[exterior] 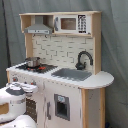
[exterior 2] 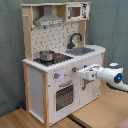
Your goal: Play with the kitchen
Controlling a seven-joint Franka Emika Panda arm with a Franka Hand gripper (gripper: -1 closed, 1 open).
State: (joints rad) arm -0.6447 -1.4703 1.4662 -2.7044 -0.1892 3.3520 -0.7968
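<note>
In middle of both exterior views: kitchen, white w/ light-wood trim, standing upright, long axis vertical. Front w/ windowed oven door turned toward 5 o'clock in the second exterior view, toward 7 o'clock in the first exterior view. Up top: hood beside microwave. On its worktop: pot on stovetop, grey sink, black faucet behind sink. Arm reaching in from 3 o'clock in the second exterior view, claw right at the front panel near the knobs; how far open, can't tell. Wooden floor below.
</note>
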